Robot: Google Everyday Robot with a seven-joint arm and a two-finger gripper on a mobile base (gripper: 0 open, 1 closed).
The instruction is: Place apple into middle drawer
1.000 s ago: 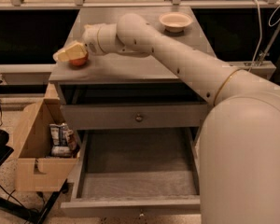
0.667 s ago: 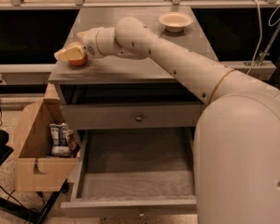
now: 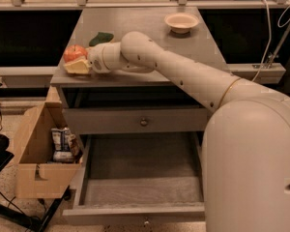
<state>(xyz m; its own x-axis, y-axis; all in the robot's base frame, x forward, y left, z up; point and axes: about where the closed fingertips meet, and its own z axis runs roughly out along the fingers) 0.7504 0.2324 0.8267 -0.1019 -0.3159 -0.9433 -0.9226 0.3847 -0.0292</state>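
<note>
Camera view looks down on the middle drawer [image 3: 140, 178], which is nearest and pulled wide open at the bottom of the cabinet, with its flat grey floor bare between the side walls and the low front lip

To its right the robot's rounded cream body [image 3: 253, 168] fills the lower right of the view. To the drawer's left a cardboard box [image 3: 34, 178] stands on the floor, just beside the cabinet, with some printed packets [image 3: 63, 145] upright inside it

Above the open drawer sits a closed drawer panel [image 3: 135, 121] with a small dark knob [image 3: 144, 122] at its middle

On top is the counter [image 3: 135, 23]. The arm [image 3: 183, 74] reaches from the body across the counter's front edge toward its front left corner. The tool [image 3: 77, 64] is at that corner, low over the surface, its pale yellowish end right against the near side of the apple [image 3: 74, 52]. Whether the tool is open or closed on the apple cannot be told from here

The apple, red with a lighter patch, is at the front left corner of the counter, close to the left edge and well apart from the open drawer below

A little farther back, near the left edge, lies a dark green object [image 3: 101, 37], just behind the arm's wrist

Farthest of all, a shallow pale bowl [image 3: 182, 21] stands toward the back right corner of the counter
</note>
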